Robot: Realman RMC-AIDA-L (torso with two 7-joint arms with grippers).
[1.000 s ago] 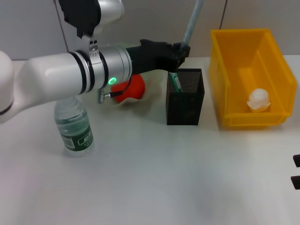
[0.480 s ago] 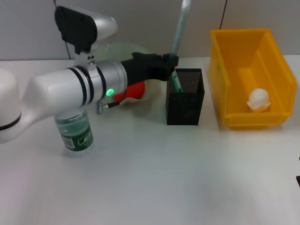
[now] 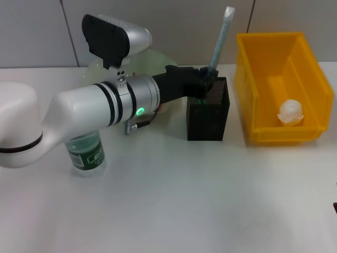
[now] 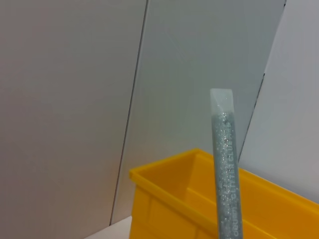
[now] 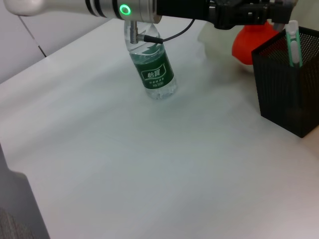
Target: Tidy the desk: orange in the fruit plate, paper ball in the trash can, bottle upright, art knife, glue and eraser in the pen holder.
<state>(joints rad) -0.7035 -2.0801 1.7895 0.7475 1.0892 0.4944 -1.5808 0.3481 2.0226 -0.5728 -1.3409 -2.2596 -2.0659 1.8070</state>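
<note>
Across the head view, our left arm reaches from the left over the white bench, and its black left hand sits just above the near-left rim of the pen holder, a square black wire-mesh box. That hand is clamped on the glue, a slim translucent tube filled with silvery glitter; its long axis stands nearly upright, leaning a little to the right, flat sealed end uppermost and lower end hidden by the hand at the holder's mouth. Behind the forearm a pale green fruit plate peeks out. A clear plastic bottle with a green label stands upright under the elbow. To the right, the trash can, a smooth yellow plastic bin, holds the crumpled white paper ball.

From the left wrist view we see only the glue rising nearly vertical, glittery, with printed lettering running along it, before the trash can and a grey panelled wall.

From the right wrist view the bottle stands upright, the orange shows round and smooth behind the pen holder, and a green-and-white art knife sticks up from that holder. Our right hand is part open above the bench
</note>
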